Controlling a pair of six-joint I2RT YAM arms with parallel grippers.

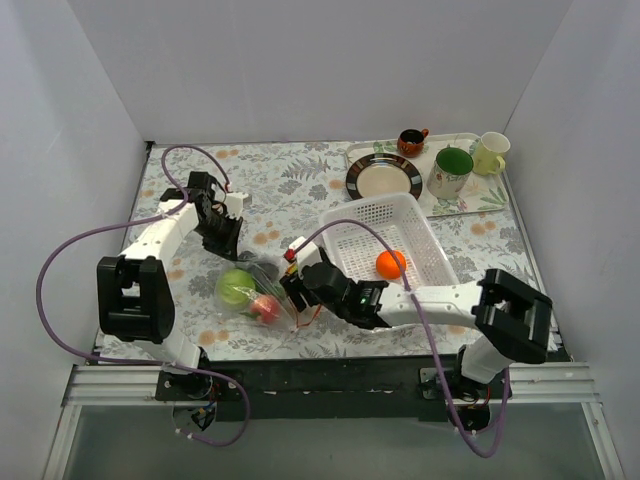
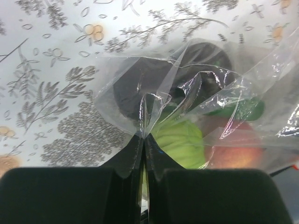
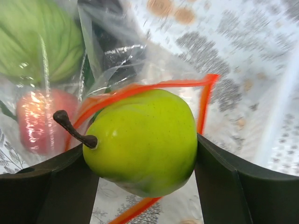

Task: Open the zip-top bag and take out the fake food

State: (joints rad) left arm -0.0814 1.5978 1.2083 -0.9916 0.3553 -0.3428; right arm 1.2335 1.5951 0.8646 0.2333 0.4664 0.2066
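Clear crinkly zip-top bag (image 1: 262, 295), orange-red zip strip, on patterned counter (image 1: 290, 190): left hand (image 2: 144, 140) pinching its film, right hand (image 3: 147, 163) clamping glossy lime-green plastic pear (image 3: 140, 135) at its mouth; risk: slick pear squirting free.

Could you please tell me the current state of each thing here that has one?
zip-top bag, zip strip parted, mouth open
left gripper, shut on the zip-top bag
right gripper, shut on lime-green pear at the bag's mouth
pink-red peach, inside the bag
orange ball, out, lying in white basket

Lime-green pear (image 3: 142, 140), orange-red zip strip (image 3: 205, 105)
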